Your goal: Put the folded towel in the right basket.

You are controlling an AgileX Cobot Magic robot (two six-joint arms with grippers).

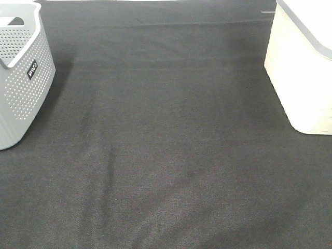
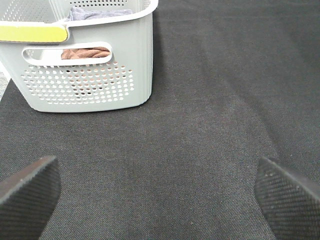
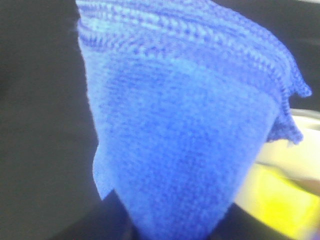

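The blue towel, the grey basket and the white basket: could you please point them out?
blue towel [image 3: 185,150], right wrist view, cloth middle.
grey basket [image 1: 25,96], exterior high view, side wall.
white basket [image 1: 301,83], exterior high view, side wall.

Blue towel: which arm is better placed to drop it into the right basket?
Right. The blue towel fills the right wrist view, apparently held there, with a pale rim close beside it. The left gripper is open and empty, facing the grey basket.

Two baskets stand on the tabletop [image 1: 166,155]: one grey perforated basket [image 1: 21,78] and one white basket [image 1: 306,78]. One blue towel [image 3: 185,150] shows. Inside the grey one lie two more cloths: one brown cloth [image 2: 85,52], one grey-blue cloth [image 2: 95,13].
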